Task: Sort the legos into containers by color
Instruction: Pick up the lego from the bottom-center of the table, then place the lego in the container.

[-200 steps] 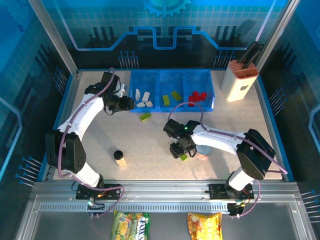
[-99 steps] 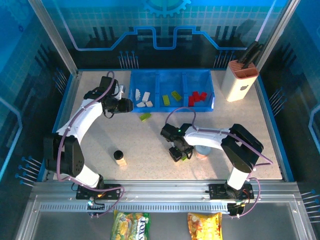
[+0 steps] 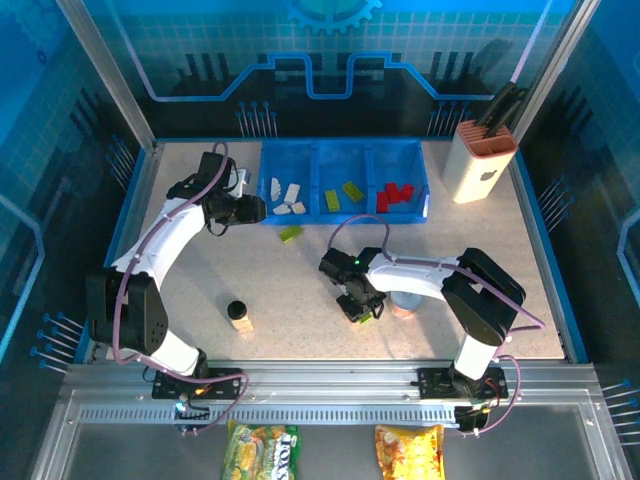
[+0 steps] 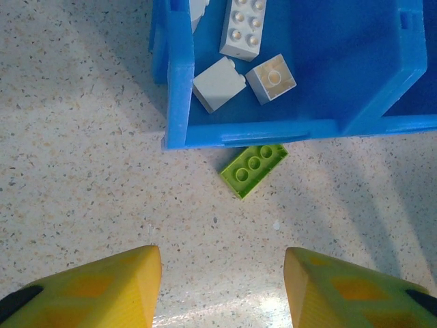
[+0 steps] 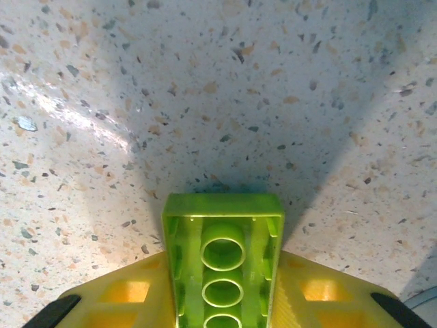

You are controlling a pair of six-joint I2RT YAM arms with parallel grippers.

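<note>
The right claw (image 5: 222, 283) pinches one lime lego (image 5: 222, 236), its near end cut off. The left claw (image 4: 222, 287) hangs spread above the worktop (image 4: 82, 171). A loose lime brick (image 4: 253, 169) lies just beside the blue tray (image 4: 179, 102), which holds four white bricks (image 4: 244, 27), two lime bricks (image 3: 352, 190) and a red cluster (image 3: 395, 194) too small to count.

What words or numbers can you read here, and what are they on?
"TOXS", roughly, on the green snack bag; blurry.
On the orange snack bag: print too small to read.
On the knife block: a dark mark, too blurred to read.
On the green brick: no writing.
</note>
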